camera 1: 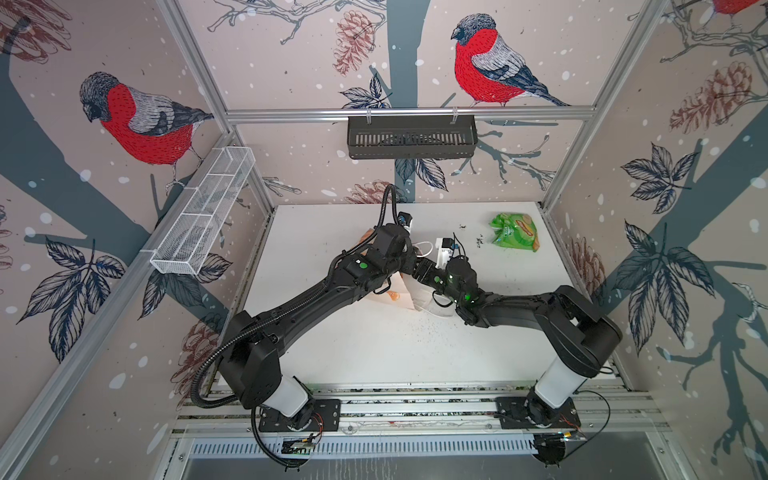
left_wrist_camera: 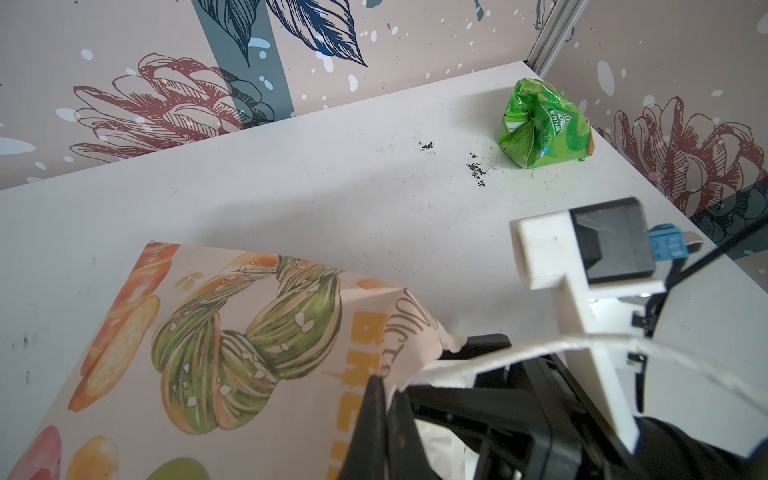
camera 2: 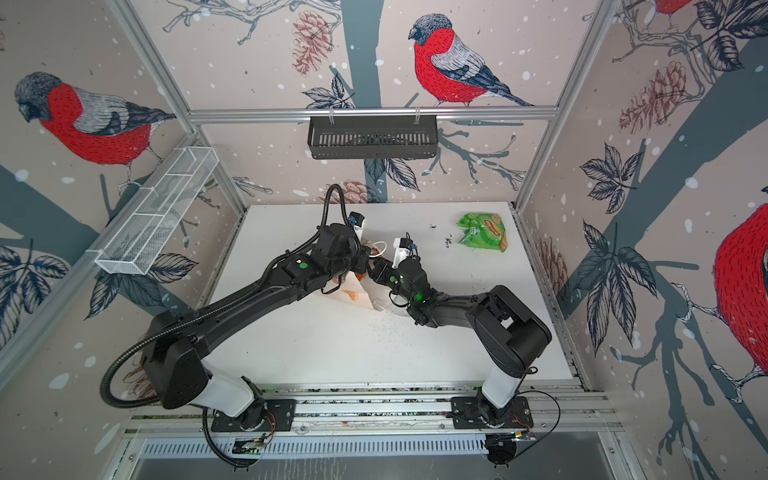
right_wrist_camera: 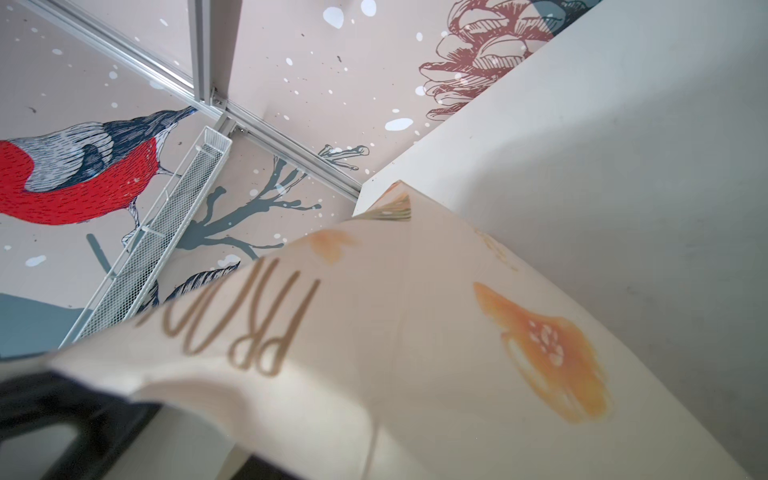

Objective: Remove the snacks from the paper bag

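Note:
The cream paper bag [camera 1: 400, 293] [camera 2: 347, 293] lies on its side mid-table, mostly under both arms. My left gripper [left_wrist_camera: 386, 399] is shut, pinching the rim of the paper bag [left_wrist_camera: 216, 332] beside a white cord handle [left_wrist_camera: 519, 353]. My right gripper [camera 1: 420, 271] reaches at the bag's mouth. Its fingertips are hidden behind the paper bag [right_wrist_camera: 415, 340], so its jaws do not show. One snack, a green crinkly packet [camera 1: 515, 232] [camera 2: 482, 232] [left_wrist_camera: 544, 124], lies on the table at the back right. The bag's inside is hidden.
A black slotted basket [camera 1: 411, 137] hangs on the back rail. On the left wall is a white mesh basket [camera 1: 203, 212] [right_wrist_camera: 166, 232]. Dark crumbs [camera 1: 478, 240] [left_wrist_camera: 476, 170] lie near the green packet, and finer specks [camera 1: 415, 328] in front of the bag.

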